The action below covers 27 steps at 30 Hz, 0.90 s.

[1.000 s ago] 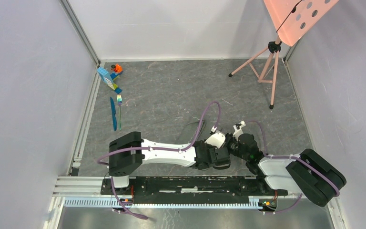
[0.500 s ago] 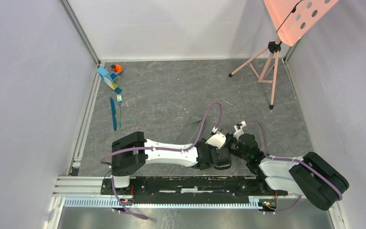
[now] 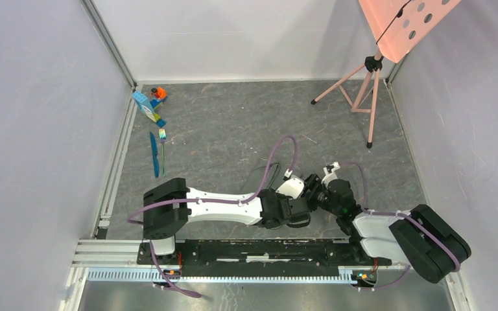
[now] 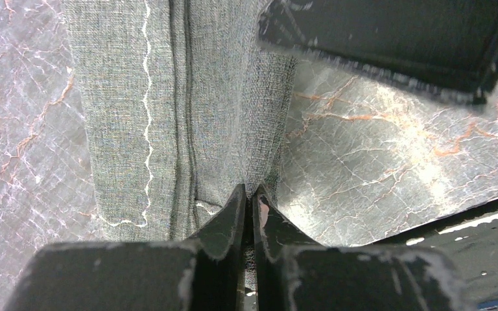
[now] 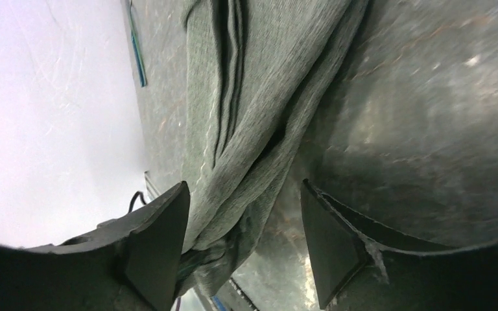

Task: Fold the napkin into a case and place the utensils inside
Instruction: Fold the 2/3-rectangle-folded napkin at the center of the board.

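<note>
Left gripper (image 4: 249, 201) pinched tight on the edge of the dark grey stitched cloth napkin (image 4: 168, 110), which is folded in layers. Right gripper (image 5: 243, 188) has its jaws apart, with the napkin's bunched folds between them. Slim blue plastic knife (image 3: 154, 154) and thin shiny-headed fork (image 3: 163, 146) lie side by side, well apart from the napkin.

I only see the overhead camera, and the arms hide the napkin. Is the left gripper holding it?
Observer: Yes, the left gripper is shut, pinching an edge of the napkin.
Operator: And the right one?
Observer: The right gripper is open; the cloth runs between its spread fingers, unclamped.
Operator: Is it folded yet?
Observer: Partly; lengthwise layers show, with a wavy stitched line on top.
</note>
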Tool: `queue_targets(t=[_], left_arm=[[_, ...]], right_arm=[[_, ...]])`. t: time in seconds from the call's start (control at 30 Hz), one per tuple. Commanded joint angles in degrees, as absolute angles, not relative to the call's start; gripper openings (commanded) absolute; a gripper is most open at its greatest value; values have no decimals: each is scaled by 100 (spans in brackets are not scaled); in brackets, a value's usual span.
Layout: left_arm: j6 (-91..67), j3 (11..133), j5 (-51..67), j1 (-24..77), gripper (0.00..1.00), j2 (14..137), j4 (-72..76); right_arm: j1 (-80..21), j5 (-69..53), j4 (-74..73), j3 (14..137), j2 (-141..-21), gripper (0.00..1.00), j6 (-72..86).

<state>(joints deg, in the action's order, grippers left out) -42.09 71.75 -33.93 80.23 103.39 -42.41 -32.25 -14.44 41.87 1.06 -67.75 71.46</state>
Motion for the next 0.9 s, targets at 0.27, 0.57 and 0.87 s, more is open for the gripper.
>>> queue_targets(t=[0.27,0.57,0.87], left_arm=[[-4168,6998,-3384,7970,6,9870,-3958],[-4175,6900,-3336,7968,5,9770,-3920],[-4145,6864,-3252,7972,4,9811,-3779]], right_arm=[[-2475,-1829,4677,247,-7589,68,6292],[-2314,-1799,4967,574,-8191,58,6252],[-2320,-1771,4592,798,-8151,50,5975]])
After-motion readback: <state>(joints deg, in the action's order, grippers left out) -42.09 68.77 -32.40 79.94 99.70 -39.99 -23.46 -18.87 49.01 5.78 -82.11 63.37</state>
